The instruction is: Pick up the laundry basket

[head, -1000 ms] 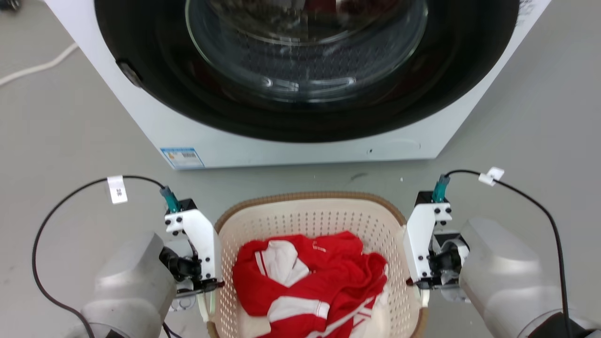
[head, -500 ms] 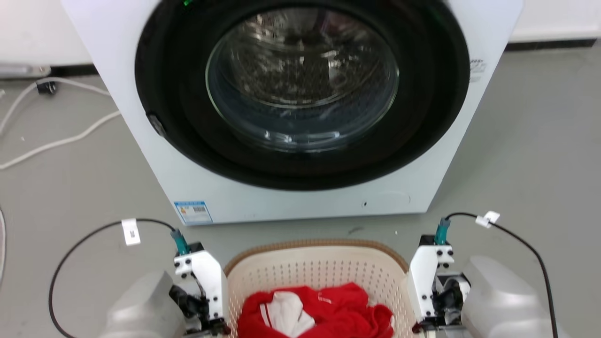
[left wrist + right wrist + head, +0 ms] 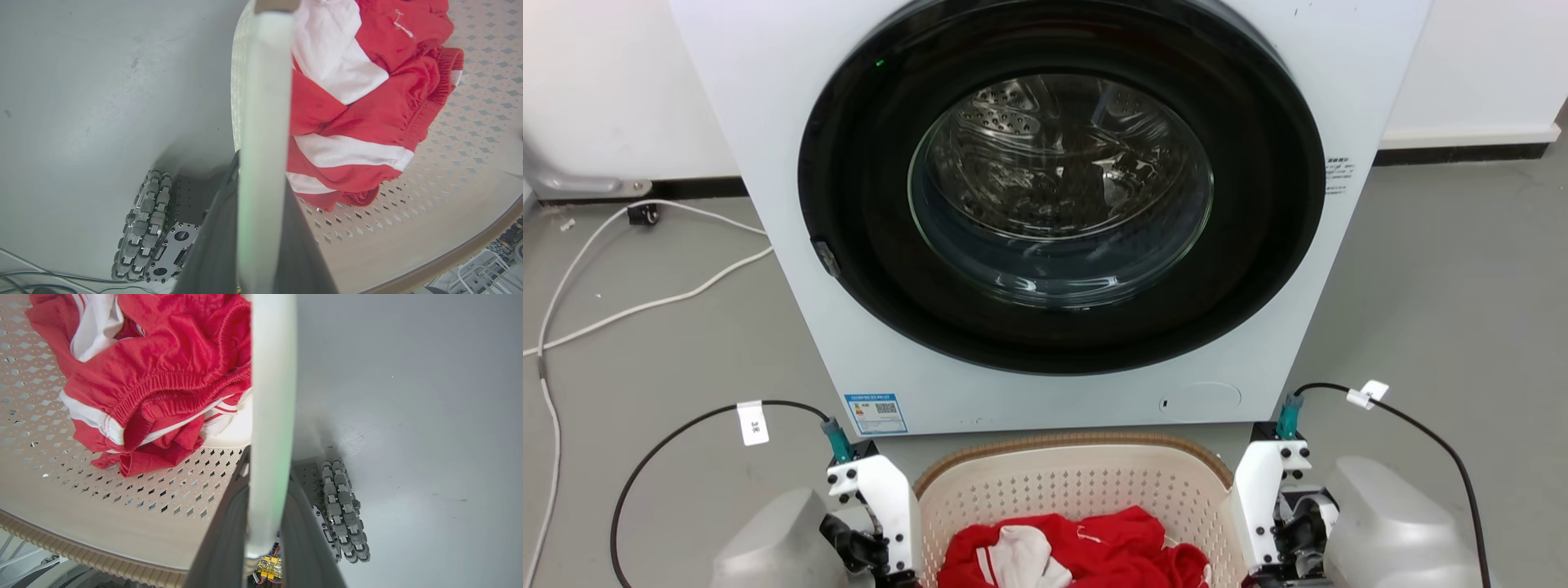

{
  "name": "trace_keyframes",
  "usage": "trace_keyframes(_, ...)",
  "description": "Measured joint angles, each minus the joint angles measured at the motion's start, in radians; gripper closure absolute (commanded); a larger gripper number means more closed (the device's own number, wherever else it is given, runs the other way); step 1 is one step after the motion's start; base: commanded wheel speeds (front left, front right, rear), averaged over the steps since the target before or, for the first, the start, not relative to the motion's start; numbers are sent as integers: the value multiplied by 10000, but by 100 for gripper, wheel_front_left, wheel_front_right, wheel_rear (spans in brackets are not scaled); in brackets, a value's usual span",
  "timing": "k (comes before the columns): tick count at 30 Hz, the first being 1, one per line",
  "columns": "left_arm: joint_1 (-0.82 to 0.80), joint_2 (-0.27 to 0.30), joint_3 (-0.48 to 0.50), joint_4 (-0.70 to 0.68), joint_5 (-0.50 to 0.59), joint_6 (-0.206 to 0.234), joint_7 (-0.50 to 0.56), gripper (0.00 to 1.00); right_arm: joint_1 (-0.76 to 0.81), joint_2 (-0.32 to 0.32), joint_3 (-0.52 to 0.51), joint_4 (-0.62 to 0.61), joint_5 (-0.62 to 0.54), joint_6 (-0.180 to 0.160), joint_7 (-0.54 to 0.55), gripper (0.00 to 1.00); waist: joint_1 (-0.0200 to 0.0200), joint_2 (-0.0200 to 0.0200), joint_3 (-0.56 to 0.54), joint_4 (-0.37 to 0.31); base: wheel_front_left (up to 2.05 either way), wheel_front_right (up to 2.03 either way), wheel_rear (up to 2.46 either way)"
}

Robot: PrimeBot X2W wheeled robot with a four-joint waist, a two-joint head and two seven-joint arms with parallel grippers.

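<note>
The laundry basket (image 3: 1078, 482), cream and perforated with a brown woven rim, hangs between my two arms just in front of the washer. A red and white garment (image 3: 1094, 555) lies in it. My left gripper (image 3: 900, 572) is shut on the basket's left white loop handle (image 3: 265, 102), with dark fingers (image 3: 216, 245) on either side of the strap. My right gripper (image 3: 1254, 576) is shut on the right handle (image 3: 271, 396) in the same way. In both wrist views the grey floor lies well below the basket.
A white front-loading washing machine (image 3: 768, 204) with a closed round glass door (image 3: 1062, 188) stands right behind the basket. White cables (image 3: 645, 302) trail on the floor at the left. My base's roller wheels (image 3: 143, 228) (image 3: 343, 510) show under the basket.
The head camera has swung upward, so the washer shows far more fully and the basket sits lower in the picture. Both grippers keep their hold; the basket's far rim now overlaps the washer's foot.
</note>
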Motion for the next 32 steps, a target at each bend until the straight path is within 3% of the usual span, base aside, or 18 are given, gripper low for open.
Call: trace_keyframes(32, 249, -128, -17, 54, -13, 86, -240, 100, 250, -2, -161, 2, -311, 2, -500, 100, 3, 0, -443, 102, 0, 0, 0)
